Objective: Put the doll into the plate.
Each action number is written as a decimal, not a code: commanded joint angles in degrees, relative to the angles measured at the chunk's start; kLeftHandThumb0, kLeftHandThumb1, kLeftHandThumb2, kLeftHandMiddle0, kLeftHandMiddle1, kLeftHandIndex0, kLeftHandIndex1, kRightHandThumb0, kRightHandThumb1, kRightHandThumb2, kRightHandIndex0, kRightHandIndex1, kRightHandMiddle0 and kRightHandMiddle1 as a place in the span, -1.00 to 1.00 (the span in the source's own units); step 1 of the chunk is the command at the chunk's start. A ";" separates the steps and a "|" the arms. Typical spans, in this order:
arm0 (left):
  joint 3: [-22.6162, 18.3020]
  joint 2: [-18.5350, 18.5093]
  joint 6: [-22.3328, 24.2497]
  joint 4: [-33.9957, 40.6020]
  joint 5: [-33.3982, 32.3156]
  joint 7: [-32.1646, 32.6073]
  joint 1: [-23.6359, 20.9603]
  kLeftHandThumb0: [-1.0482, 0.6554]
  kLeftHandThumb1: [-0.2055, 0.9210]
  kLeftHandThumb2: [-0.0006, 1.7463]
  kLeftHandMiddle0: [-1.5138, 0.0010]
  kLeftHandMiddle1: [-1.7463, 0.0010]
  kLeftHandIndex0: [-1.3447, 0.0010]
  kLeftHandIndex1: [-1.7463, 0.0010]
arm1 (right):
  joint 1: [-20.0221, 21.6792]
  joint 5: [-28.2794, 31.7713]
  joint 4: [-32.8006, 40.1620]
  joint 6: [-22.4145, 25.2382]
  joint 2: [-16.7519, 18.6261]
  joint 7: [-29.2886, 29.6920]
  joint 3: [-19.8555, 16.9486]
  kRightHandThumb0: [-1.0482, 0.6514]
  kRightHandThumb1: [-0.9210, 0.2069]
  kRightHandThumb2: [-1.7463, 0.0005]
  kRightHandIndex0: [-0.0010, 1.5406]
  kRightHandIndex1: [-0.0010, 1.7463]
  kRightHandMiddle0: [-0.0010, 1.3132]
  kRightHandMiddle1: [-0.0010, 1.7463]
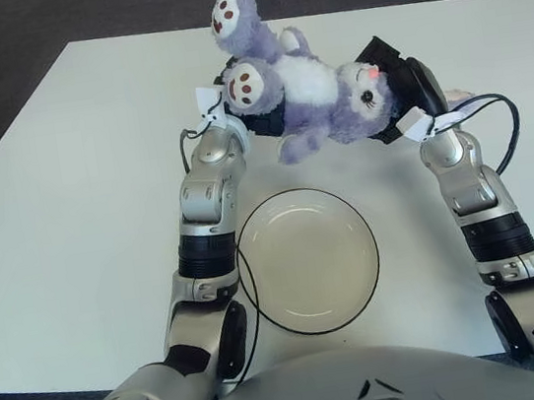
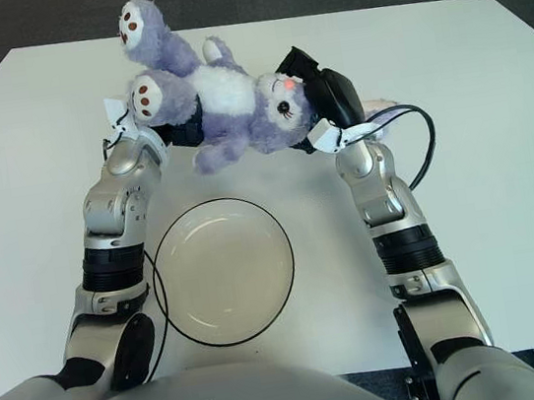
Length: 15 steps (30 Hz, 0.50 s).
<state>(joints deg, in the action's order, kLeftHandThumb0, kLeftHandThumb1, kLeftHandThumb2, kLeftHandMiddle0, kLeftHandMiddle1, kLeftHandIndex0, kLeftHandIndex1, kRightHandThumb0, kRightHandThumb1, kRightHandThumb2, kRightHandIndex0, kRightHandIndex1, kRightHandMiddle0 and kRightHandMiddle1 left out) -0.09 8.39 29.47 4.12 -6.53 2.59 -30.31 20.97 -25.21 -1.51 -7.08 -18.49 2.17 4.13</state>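
Both hands grasp the fluffy purple-and-white plush doll (image 1: 313,99) — left hand (image 1: 254,120) under its legs, right hand (image 1: 401,92) behind its head — beyond the empty, black-rimmed round white plate (image 1: 307,260).

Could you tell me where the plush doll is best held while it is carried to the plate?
Grip the doll at both ends, from the sides: the left hand at its legs, the right hand at its head. It lies lengthwise between them, above the table and beyond the plate.
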 commanded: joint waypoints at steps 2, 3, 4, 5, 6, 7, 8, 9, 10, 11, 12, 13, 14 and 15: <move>-0.24 -0.37 -1.01 0.32 -0.83 -0.88 0.40 0.22 -0.45 0.70 -0.06 -0.73 0.08 -1.00 | -0.54 1.88 1.77 0.71 0.49 -1.02 -0.64 0.23 0.68 -0.76 0.33 0.41 0.09 1.00; -0.26 -0.45 -1.01 0.39 -0.85 -0.92 0.42 0.22 -0.43 0.70 -0.03 -0.78 0.09 -1.00 | -0.57 1.94 1.85 0.79 0.50 -1.14 -0.69 0.23 0.68 -0.76 0.34 0.41 0.09 1.00; -0.36 -0.68 -0.86 0.81 -0.97 -1.09 0.58 0.22 -0.43 0.70 -0.02 -0.79 0.10 -1.00 | -0.66 2.28 2.12 1.06 0.49 -1.59 -0.77 0.23 0.68 -0.76 0.34 0.41 0.09 1.00; -0.44 -0.86 -0.80 1.38 -1.17 -1.33 0.88 0.22 -0.40 0.70 0.04 -0.87 0.12 -0.99 | -0.74 2.65 2.41 1.29 0.50 -2.05 -0.85 0.23 0.68 -0.76 0.34 0.41 0.09 1.00; -0.50 -1.00 -0.76 1.79 -1.33 -1.50 1.10 0.22 -0.38 0.70 0.06 -0.89 0.13 -0.99 | -0.81 2.93 2.62 1.48 0.49 -2.38 -0.90 0.23 0.68 -0.76 0.34 0.41 0.09 1.00; -0.56 -1.19 -0.83 2.55 -1.63 -1.88 1.59 0.22 -0.36 0.69 0.09 -0.93 0.14 -0.98 | -0.92 3.42 2.99 1.74 0.45 -2.91 -0.98 0.23 0.68 -0.76 0.34 0.41 0.09 1.00; -0.59 -1.30 -0.90 3.02 -1.83 -2.12 1.91 0.22 -0.33 0.67 0.11 -0.96 0.16 -0.96 | -1.00 3.72 3.23 1.91 0.42 -3.24 -1.04 0.23 0.67 -0.76 0.34 0.40 0.09 1.00; -0.67 -1.60 -0.78 4.26 -2.21 -2.60 2.67 0.22 -0.31 0.66 0.12 -0.97 0.16 -0.95 | -1.10 4.15 3.74 2.39 0.35 -3.90 -1.13 0.23 0.67 -0.75 0.34 0.40 0.09 1.00; -0.70 -1.84 -0.67 5.15 -2.51 -2.90 3.21 0.22 -0.27 0.63 0.15 -0.98 0.17 -0.93 | -1.17 4.45 4.12 2.74 0.30 -4.37 -1.20 0.23 0.67 -0.75 0.33 0.40 0.08 1.00; -0.71 -2.21 -0.63 6.27 -2.85 -3.35 3.94 0.22 -0.25 0.61 0.17 -0.99 0.18 -0.92 | -1.32 4.82 4.81 3.51 0.18 -5.21 -1.26 0.23 0.67 -0.75 0.33 0.40 0.08 1.00; -0.70 -2.48 -0.60 7.02 -3.09 -3.65 4.45 0.22 -0.22 0.59 0.18 -0.99 0.18 -0.90 | -1.44 5.07 5.33 4.09 0.09 -5.81 -1.30 0.23 0.67 -0.75 0.33 0.41 0.08 1.00; -0.67 -2.64 -0.59 7.41 -3.24 -3.80 4.71 0.22 -0.19 0.56 0.21 -0.99 0.18 -0.88 | -1.51 5.22 5.67 4.48 0.04 -6.18 -1.32 0.23 0.67 -0.76 0.34 0.42 0.07 1.00; -0.56 -2.97 -0.56 8.28 -3.38 -4.09 5.28 0.22 -0.17 0.54 0.22 -1.00 0.18 -0.87 | -1.67 5.47 6.38 5.17 -0.09 -6.85 -1.36 0.23 0.67 -0.76 0.34 0.42 0.07 1.00; -0.40 -3.38 -0.39 9.44 -3.47 -4.39 6.06 0.22 -0.16 0.53 0.23 -1.00 0.18 -0.85 | -1.93 5.78 7.38 5.98 -0.27 -7.70 -1.39 0.23 0.68 -0.77 0.34 0.43 0.07 1.00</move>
<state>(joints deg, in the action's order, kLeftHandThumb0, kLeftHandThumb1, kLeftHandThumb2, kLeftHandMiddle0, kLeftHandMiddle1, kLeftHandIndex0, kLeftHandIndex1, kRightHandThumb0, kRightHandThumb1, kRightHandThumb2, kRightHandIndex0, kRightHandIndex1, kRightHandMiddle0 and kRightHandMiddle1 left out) -0.45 6.12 29.19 10.29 -8.84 -0.27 -26.14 19.66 -21.00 3.42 -3.31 -18.31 -3.77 3.72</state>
